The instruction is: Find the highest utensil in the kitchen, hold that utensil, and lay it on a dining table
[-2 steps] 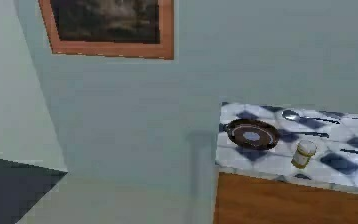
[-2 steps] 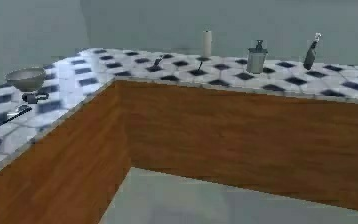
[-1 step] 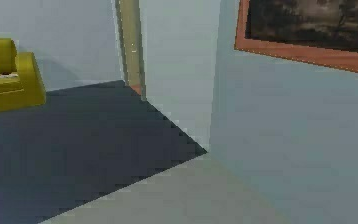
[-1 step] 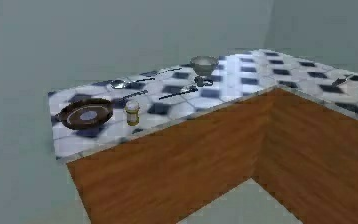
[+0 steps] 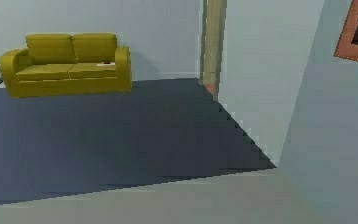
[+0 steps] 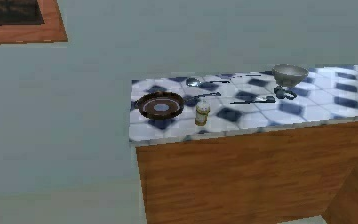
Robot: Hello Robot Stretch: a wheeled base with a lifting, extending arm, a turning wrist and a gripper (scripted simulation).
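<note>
Utensils (image 6: 251, 98) lay flat on the tiled desk (image 6: 307, 113), between a dark pan (image 6: 162, 105) and a grey bowl (image 6: 289, 73), long axes roughly along the desk's length. Which sat highest was unclear. Pincer state: could not tell.

The counter (image 6: 237, 170) pairs a glossy blue-and-white mottled stone-like top with a matt brown wooden front, the round grey bowl (image 6: 289, 73) and thin grey utensils (image 6: 249, 99) look metallic, and the mustard-yellow sofa (image 5: 69, 64) looks like matt cloth.
</note>
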